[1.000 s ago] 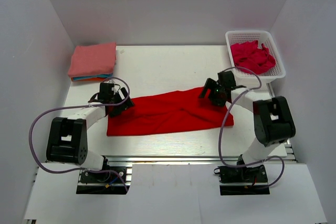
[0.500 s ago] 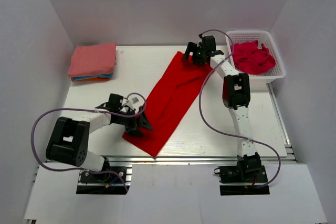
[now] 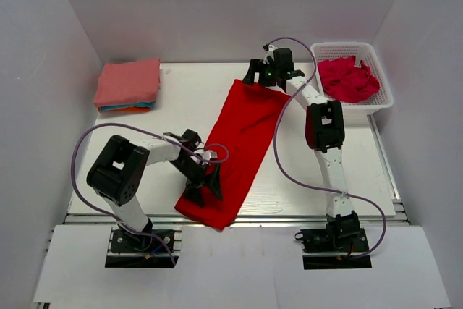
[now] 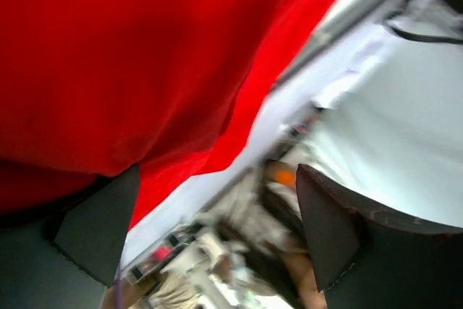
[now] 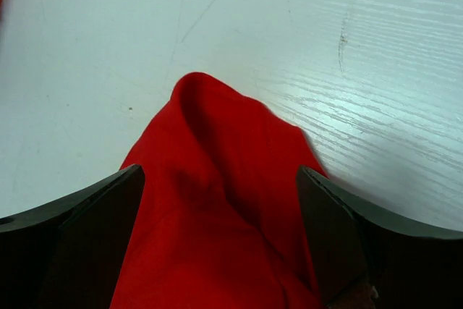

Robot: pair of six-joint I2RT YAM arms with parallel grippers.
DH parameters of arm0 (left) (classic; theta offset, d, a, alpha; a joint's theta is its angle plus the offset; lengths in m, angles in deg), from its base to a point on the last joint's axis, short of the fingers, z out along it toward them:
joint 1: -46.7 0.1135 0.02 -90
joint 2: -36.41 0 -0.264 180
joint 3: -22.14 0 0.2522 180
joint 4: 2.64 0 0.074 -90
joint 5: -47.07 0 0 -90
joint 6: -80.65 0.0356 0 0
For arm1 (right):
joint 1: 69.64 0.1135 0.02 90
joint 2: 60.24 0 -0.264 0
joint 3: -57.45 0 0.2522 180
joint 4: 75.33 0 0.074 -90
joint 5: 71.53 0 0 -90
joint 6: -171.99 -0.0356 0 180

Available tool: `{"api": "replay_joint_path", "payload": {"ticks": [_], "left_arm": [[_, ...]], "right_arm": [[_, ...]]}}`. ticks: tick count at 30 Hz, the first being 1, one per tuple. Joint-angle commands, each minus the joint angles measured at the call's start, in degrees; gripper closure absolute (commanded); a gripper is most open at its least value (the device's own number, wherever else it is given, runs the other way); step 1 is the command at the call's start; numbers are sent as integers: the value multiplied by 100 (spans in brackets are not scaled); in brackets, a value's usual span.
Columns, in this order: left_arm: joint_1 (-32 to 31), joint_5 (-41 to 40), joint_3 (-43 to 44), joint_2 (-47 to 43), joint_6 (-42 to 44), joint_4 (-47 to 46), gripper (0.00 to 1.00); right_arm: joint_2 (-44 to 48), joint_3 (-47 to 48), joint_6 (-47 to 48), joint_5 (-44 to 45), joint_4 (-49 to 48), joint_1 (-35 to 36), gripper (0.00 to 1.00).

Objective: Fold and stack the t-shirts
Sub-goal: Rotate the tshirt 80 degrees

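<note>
While both pairs of fingers are held spread and nothing is pinched, the right gripper (image 5: 218, 175) is seen straddling the far corner of the red t-shirt (image 3: 242, 128). That corner lies loose on the table (image 3: 188, 99) between the fingers. The left gripper (image 3: 205, 187) is likewise held wide apart at the shirt's near end, where the blurred wrist view shows red cloth draped above the fingers rather than caught between them. A second ago the shirt was stretched crosswise from left to right; it is now swung round to run from the far side of the table to the near edge, and in the last half second its near end has been drawn closer to that edge. From this it is judged that the garment has been turned lengthwise and let go, so that a fold across its length can be made; no fold is yet completed. The right arm is extended almost straight towards the back of the table, its wrist beside the basket (image 3: 383, 95), where crimson-pink shirts (image 3: 347, 77) are heaped. The left arm is bent back on itself, its elbow raised and its wrist brought low near the front edge. The folded stack (image 3: 129, 83) is left at the far left corner, well apart from both arms.
</note>
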Motion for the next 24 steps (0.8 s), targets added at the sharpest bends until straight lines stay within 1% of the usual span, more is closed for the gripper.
{"api": "replay_joint_path", "payload": {"ticks": [1,2,3,4,5,6,7,8,9,10,11,12,13,15,16,18,19,21,24], "left_arm": [[-150,-1540,743,-210,426,265,1],[-150,-1594,957,-420,426,335,1],[-150,-1682,1159,-526,426,335,1],[-150,-1944,1492,-640,426,248,1],[-150,-2155,1634,-746,478,248,1],[-150,-2427,1749,-991,479,108,1],[-150,-2996,1819,-1115,479,11,1],[-150,-3262,1872,-1247,418,-85,1],[-150,-3509,1873,-1387,330,-321,1],[-150,-3929,1873,-1676,269,-446,1],[-54,-4037,1821,-1818,216,-586,1],[-53,-4038,1820,-1950,67,-805,1],[-53,-4613,1733,-2090,-73,-920,1],[-53,-5187,1549,-2530,-372,-1262,1],[-53,-5390,1278,-2662,-426,-1621,1],[-53,-5619,1030,-2943,-426,-1931,1],[-53,-5847,899,-2944,-426,-2063,1],[-53,-5945,819,-2997,-496,-2117,1],[-53,-5875,757,-2752,-497,-2178,1]], "right_arm": [[430,-23,328,177,170,1,9],[500,83,364,188,329,19,9],[597,153,460,222,740,45,9],[658,198,504,397,857,89,9],[868,137,522,660,954,141,9],[1114,-55,609,801,1137,246,9],[1386,-196,645,960,1174,325,9],[1510,-624,663,1440,1209,378,9],[1625,-750,637,1592,1366,492,9],[1939,-856,558,1733,1464,545,9],[2021,-952,435,1943,1586,581,9],[2108,-1197,365,2085,1953,616,9],[2362,-1347,77,2269,2061,721,9],[2609,-1970,-93,2437,2185,818,9],[2732,-2243,-224,2507,2203,914,9],[2804,-2412,-269,2543,2299,1029,9],[2812,-2560,-304,2604,2291,1116,9],[2646,-2579,-304,2658,2282,1213,9],[2216,-2325,-287,2597,2300,1284,9]]}}
